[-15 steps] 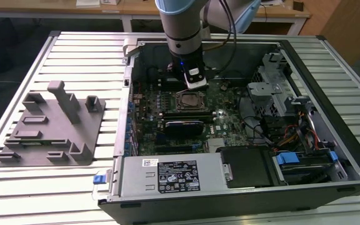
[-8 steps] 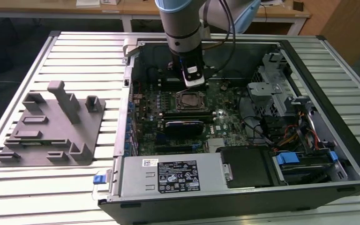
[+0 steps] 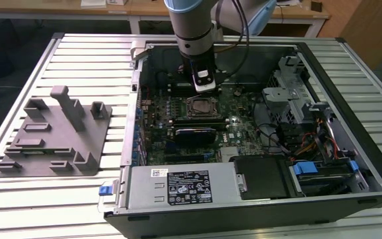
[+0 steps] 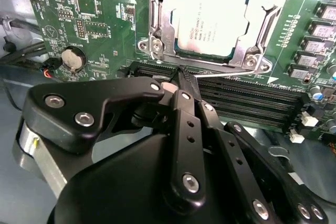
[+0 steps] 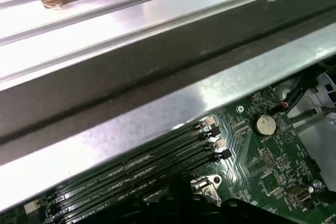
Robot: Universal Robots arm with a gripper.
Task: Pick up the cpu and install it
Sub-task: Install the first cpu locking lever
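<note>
Exterior view, left to right: a grey moulded fixture (image 3: 51, 134) with upright pegs and shallow pockets lies flat on the ribbed aluminium surface (image 3: 78, 59). Just beside it we have the open black steel PC case (image 3: 350, 149). Its boxy grey power supply (image 3: 181, 184) sits at the near edge and the green motherboard (image 3: 244, 129) lies on the floor of the case.

The cpu (image 3: 201, 106) is in the socket near the middle of the board, a flat square with a silvery top inside the metal frame. The arm (image 3: 191, 25) comes straight down from above and ends just behind the socket, over the board.

Towards the exterior view's right we see the perforated metal drive cage (image 3: 297, 104), with a bundle of coloured cables below it.

In the second wrist view, a round silver coin cell (image 4: 72, 59) sits on the board. Next to it, the tool (image 4: 181, 77) is matte black linkage with bright screw heads. Its tips are drawn together and we see nothing between them.

The tips hang over the long black memory slots (image 4: 247, 98), just beside the socket frame. They are not touching the cpu.

The first wrist view shows a brushed sheet-metal case rail (image 5: 157, 114) running across above the same slots.
</note>
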